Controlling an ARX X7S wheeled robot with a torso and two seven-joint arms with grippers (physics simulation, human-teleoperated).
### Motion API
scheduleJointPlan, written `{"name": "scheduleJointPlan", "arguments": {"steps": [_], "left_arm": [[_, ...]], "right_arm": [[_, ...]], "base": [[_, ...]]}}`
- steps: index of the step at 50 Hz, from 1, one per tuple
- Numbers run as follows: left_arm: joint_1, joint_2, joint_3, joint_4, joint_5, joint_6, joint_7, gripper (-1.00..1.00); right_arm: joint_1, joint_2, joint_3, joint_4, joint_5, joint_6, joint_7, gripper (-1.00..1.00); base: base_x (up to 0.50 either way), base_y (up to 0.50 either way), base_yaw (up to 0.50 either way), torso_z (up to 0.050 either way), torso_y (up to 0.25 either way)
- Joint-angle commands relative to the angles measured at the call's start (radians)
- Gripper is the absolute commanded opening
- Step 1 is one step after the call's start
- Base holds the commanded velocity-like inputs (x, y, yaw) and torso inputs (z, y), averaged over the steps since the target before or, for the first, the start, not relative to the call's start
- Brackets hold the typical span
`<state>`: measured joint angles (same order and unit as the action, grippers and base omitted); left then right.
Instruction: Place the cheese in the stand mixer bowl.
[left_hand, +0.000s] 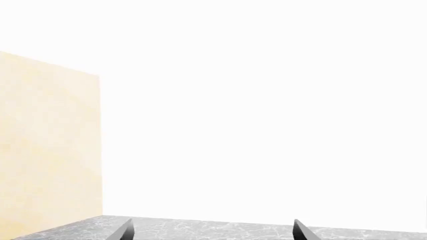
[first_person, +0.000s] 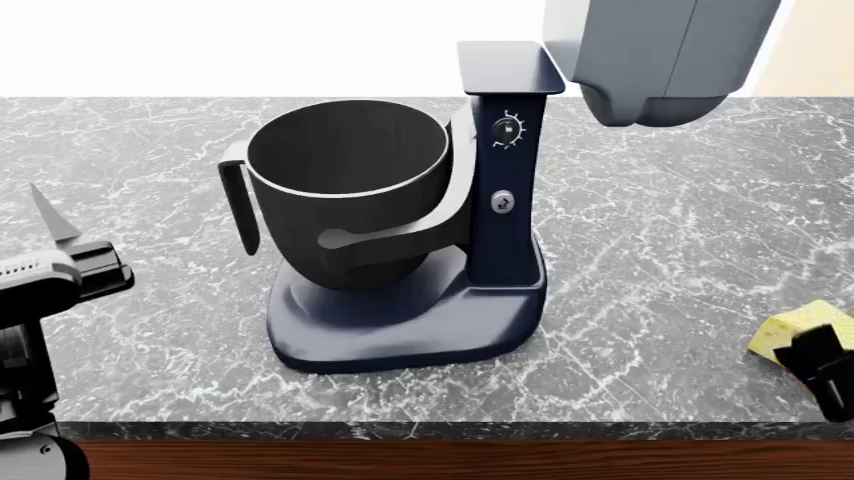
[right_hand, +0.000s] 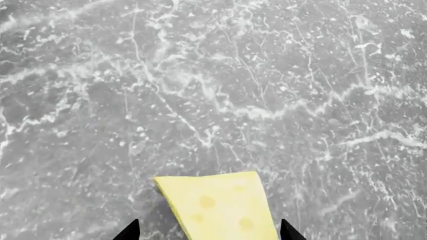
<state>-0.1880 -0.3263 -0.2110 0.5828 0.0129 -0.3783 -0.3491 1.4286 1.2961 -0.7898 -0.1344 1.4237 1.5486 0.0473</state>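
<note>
The cheese (right_hand: 220, 205), a pale-yellow wedge with round holes, lies on the grey marble counter. In the head view it (first_person: 790, 328) shows at the far right near the front edge. My right gripper (right_hand: 209, 234) is open, its two dark fingertips on either side of the cheese without touching it. In the head view the right gripper (first_person: 830, 372) partly covers the cheese. The dark-grey stand mixer bowl (first_person: 350, 190) with its side handle sits cradled in the navy mixer, left of centre. My left gripper (left_hand: 210, 232) is open and empty, at the counter's left (first_person: 54, 262).
The navy mixer base and column (first_person: 505, 190) stand beside the bowl, with the grey tilt head (first_person: 661, 55) raised at the upper right. The counter's front edge (first_person: 400, 430) runs along the bottom. A cream wall panel (left_hand: 47, 150) shows in the left wrist view.
</note>
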Motion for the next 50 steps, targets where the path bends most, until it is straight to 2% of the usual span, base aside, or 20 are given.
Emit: {"name": "scheduleJointPlan", "arguments": {"steps": [1, 12, 27, 38, 39, 41, 42, 50], "left_arm": [[0.009, 0.023, -0.039, -0.002, -0.063, 0.013, 0.059, 1.00], [0.012, 0.018, -0.043, 0.001, -0.068, 0.012, 0.057, 1.00], [0.016, 0.015, -0.044, -0.005, -0.073, 0.018, 0.052, 1.00], [0.017, 0.012, -0.043, -0.007, -0.074, 0.019, 0.048, 1.00], [0.019, 0.012, -0.045, -0.007, -0.074, 0.021, 0.048, 1.00], [0.019, 0.011, -0.046, -0.006, -0.075, 0.021, 0.046, 1.00], [0.019, 0.011, -0.046, -0.007, -0.074, 0.021, 0.046, 1.00], [0.019, 0.010, -0.041, -0.006, -0.075, 0.022, 0.043, 1.00]], "right_arm": [[0.042, -0.014, -0.055, 0.012, -0.043, -0.009, -0.067, 1.00], [0.142, -0.056, -0.116, 0.075, -0.100, 0.001, -0.036, 1.00], [0.120, -0.104, -0.217, 0.100, -0.156, -0.035, -0.081, 1.00], [0.125, -0.107, -0.240, 0.110, -0.154, -0.045, -0.085, 1.00], [0.027, -0.099, -0.276, 0.138, -0.151, -0.096, -0.083, 1.00], [0.002, -0.086, -0.290, 0.122, -0.155, -0.120, -0.101, 1.00], [-0.015, -0.083, -0.291, 0.126, -0.157, -0.141, -0.094, -1.00], [0.011, -0.052, -0.265, 0.059, -0.215, -0.255, -0.117, -1.00]], "base": [[0.00, 0.00, 0.00, 0.000, 0.000], [0.00, 0.00, 0.00, 0.000, 0.000], [0.00, 0.00, 0.00, 0.000, 0.000], [0.00, 0.00, 0.00, 0.000, 0.000], [0.00, 0.00, 0.00, 0.000, 0.000], [0.00, 0.00, 0.00, 0.000, 0.000], [0.00, 0.00, 0.00, 0.000, 0.000], [0.00, 0.00, 0.00, 0.000, 0.000]]}}
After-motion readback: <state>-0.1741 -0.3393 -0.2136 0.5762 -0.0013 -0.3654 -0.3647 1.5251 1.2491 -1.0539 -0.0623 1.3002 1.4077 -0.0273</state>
